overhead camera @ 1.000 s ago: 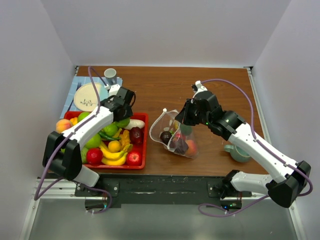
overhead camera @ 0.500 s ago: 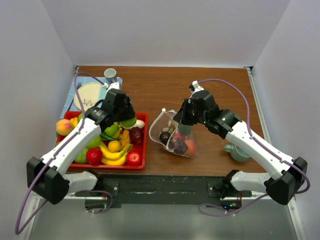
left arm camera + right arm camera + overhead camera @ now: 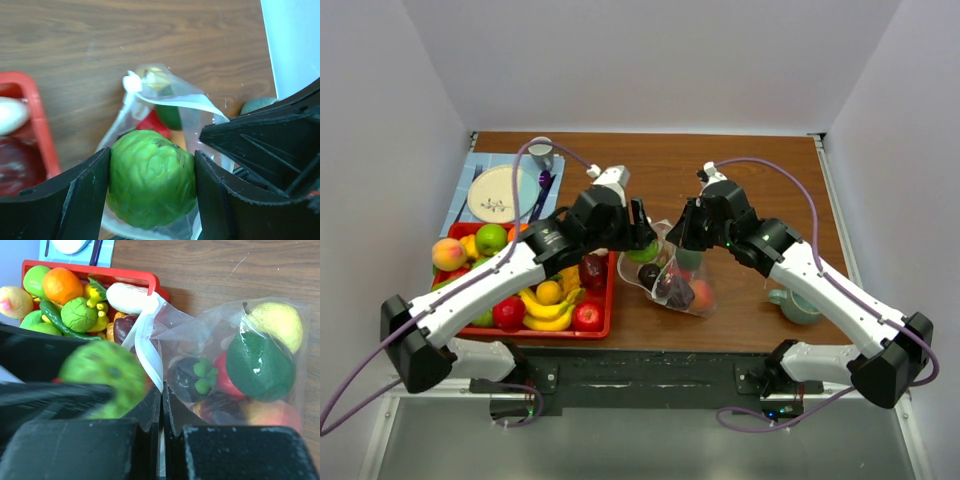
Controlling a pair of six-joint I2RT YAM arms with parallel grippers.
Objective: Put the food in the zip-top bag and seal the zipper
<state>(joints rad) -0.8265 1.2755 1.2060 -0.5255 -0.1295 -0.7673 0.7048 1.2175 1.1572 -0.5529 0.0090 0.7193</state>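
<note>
My left hand (image 3: 151,200) is partly spread and clamps a bumpy green fruit (image 3: 150,175) over the zip-top bag (image 3: 210,330). My right hand (image 3: 161,410) is pinched shut on the bag's mouth edge, propping it open for the drop. The bag sits on the worktop (image 3: 720,160) beside the red tray (image 3: 610,300).

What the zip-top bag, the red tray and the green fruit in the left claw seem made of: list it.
Zip-top bag: thin clear plastic film, glossy; it creases and its contents show through.
Red tray: probably rigid moulded plastic, smooth; even colour, rounded rim.
Green fruit: possibly a plastic or foam replica, matt; lumpy, uniformly coloured skin. Uncertain.
</note>
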